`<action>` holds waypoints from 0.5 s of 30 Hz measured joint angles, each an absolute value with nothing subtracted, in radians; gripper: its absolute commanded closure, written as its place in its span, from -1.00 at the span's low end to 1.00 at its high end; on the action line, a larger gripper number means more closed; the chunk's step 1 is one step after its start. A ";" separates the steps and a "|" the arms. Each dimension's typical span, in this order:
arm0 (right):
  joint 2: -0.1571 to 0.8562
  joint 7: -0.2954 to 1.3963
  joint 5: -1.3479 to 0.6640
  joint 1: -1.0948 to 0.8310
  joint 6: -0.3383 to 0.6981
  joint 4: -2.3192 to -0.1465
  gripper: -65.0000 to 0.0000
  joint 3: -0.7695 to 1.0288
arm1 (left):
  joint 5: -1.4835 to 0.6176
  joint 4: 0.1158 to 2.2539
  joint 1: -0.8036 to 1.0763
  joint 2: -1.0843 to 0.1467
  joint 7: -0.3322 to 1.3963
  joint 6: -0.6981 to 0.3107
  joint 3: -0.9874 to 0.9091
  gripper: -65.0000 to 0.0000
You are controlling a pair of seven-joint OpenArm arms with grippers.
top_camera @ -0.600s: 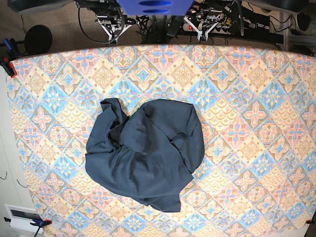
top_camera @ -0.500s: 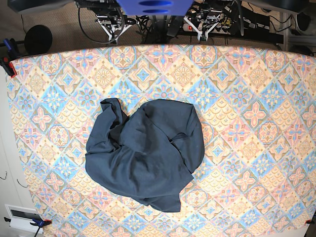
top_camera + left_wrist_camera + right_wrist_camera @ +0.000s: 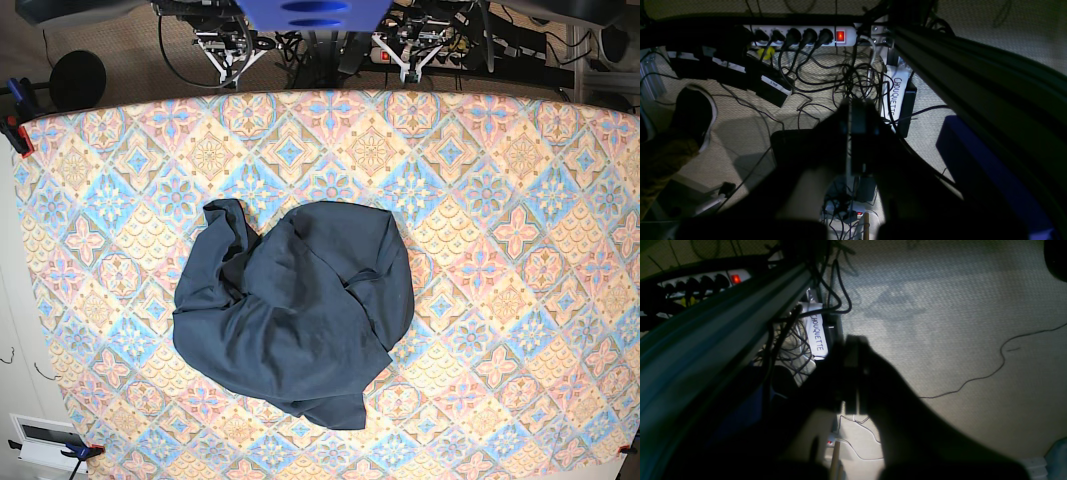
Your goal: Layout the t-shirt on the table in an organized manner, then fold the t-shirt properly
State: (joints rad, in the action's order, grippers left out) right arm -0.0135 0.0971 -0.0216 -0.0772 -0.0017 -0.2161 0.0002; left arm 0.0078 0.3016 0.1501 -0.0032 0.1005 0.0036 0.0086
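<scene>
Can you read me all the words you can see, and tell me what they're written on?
"CHOUQUETTE": hand-lettered on a white label stuck on a dark box on the floor, seen in both wrist views.
"STOP", or close to it: tiny writing on a white tag on a black box beside the power strip; too small to be sure.
The t-shirt and the table show no words.

T-shirt (image 3: 295, 315) plain dark navy; table (image 3: 500, 200) cloth pastel orange, pink, blue diamond tiles, floral medallions.
</scene>
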 measured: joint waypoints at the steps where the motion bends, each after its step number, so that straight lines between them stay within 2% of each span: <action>1: -0.014 0.097 -0.022 -0.077 -0.002 -0.216 1.00 0.000 | 0.008 0.303 0.150 -0.003 0.101 0.004 0.009 1.00; 11: -0.012 0.101 -0.011 -0.084 -0.002 -0.224 1.00 0.000 | 0.009 0.367 0.210 -0.046 0.097 0.004 0.009 1.00; 15: -0.010 0.094 -0.010 -0.168 -0.002 -0.337 1.00 0.000 | 0.008 0.402 0.256 -0.083 0.105 0.002 0.026 1.00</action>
State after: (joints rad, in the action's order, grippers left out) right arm -0.0101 0.0937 -0.0105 -0.1677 -0.0017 -0.3370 0.0002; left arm 0.0082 0.4019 0.2562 -0.0826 0.1047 0.0017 0.0261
